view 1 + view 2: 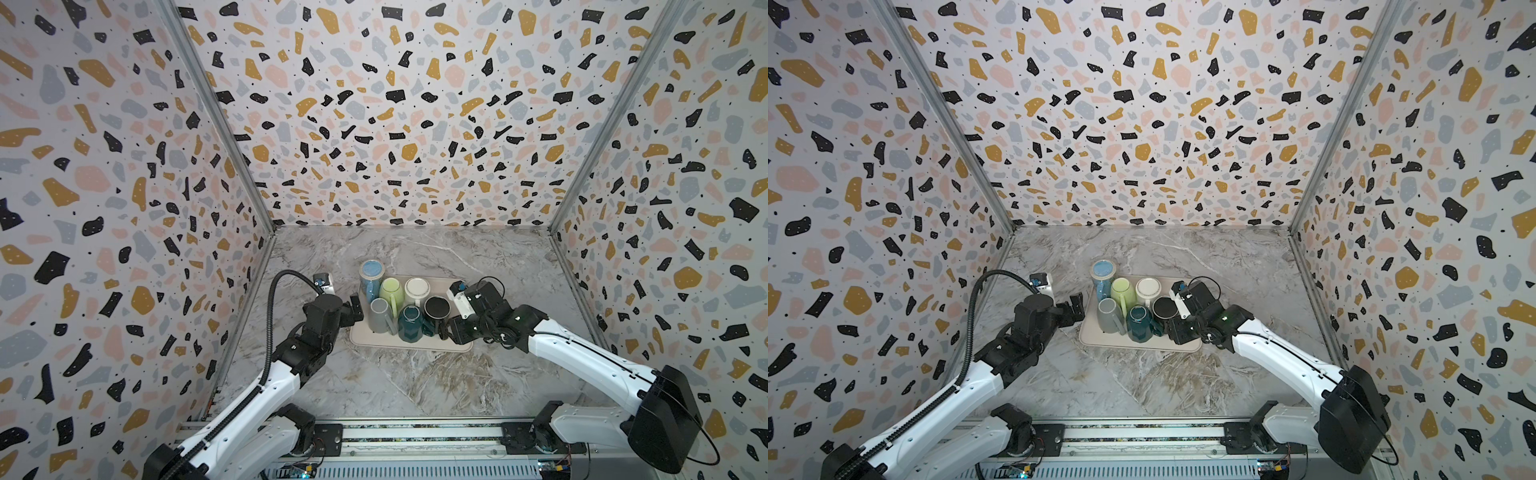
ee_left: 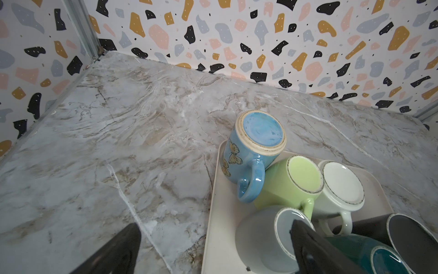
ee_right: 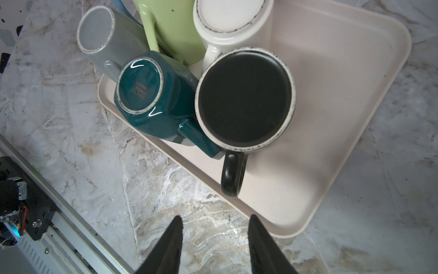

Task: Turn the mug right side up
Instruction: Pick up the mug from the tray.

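Observation:
Several mugs stand base up on a beige tray (image 1: 415, 347): blue with butterflies (image 1: 371, 274), light green (image 1: 391, 291), white (image 1: 417, 289), grey (image 1: 380, 313), teal (image 1: 410, 320) and black (image 1: 437, 308). My right gripper (image 3: 215, 220) hovers open over the marble just off the tray's front edge, nothing between its fingers. The black mug (image 3: 245, 99) turns its handle (image 3: 232, 175) toward it. At the tray's left edge my left gripper (image 2: 214, 224) is wide open and empty, one finger (image 2: 305, 239) in front of the grey mug (image 2: 260, 237), the other over the table.
The mugs crowd the tray's left and middle; its right part (image 3: 331, 95) is bare. Patterned walls close in the marble table (image 1: 415, 382) on three sides. A metal rail (image 1: 415, 434) with the arm bases runs along the front.

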Available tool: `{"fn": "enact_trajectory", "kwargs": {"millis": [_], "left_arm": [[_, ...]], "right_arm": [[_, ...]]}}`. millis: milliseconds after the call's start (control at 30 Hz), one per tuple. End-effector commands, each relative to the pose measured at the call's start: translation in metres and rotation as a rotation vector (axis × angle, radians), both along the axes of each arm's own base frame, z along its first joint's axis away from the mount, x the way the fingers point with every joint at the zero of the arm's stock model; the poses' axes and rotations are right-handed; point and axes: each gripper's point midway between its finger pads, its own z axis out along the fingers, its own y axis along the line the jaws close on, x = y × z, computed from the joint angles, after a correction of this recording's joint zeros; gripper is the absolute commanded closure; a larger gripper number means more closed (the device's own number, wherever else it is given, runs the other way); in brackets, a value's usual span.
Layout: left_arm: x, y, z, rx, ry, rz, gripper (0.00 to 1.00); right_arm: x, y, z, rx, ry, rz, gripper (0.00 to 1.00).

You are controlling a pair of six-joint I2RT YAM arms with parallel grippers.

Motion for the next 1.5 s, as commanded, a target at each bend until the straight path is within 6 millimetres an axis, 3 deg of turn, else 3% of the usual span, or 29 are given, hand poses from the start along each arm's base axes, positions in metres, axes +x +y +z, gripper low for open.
{"fn": "enact_trajectory", "kwargs": {"millis": [0, 200, 433, 867, 1000, 1467], "left_arm": [[-0.005, -0.002, -0.005, 0.008, 0.001, -0.025, 0.0], [-0.008, -0.004, -0.006, -0.004, -0.003, -0.035, 0.0], [-0.014, -0.02, 0.001, -0.079, -0.007, -0.105, 0.0], [-0.018, -0.019, -0.004, -0.05, -0.018, -0.103, 0.0], [-0.019, -0.019, -0.005, -0.037, -0.02, -0.105, 0.0], [-0.021, -0.017, -0.009, -0.027, -0.02, -0.097, 0.0]], "right_arm": [[0.005, 0.003, 0.0, -0.008, -0.002, -0.011, 0.53], [0.012, 0.003, -0.011, -0.053, 0.006, -0.021, 0.56], [0.017, 0.009, -0.017, -0.039, 0.013, -0.025, 0.61], [0.032, 0.012, -0.03, -0.13, 0.04, -0.025, 0.63], [0.038, 0.003, -0.039, -0.223, 0.037, -0.049, 0.64], [0.043, -0.004, -0.048, -0.312, 0.04, -0.045, 0.78]]}}
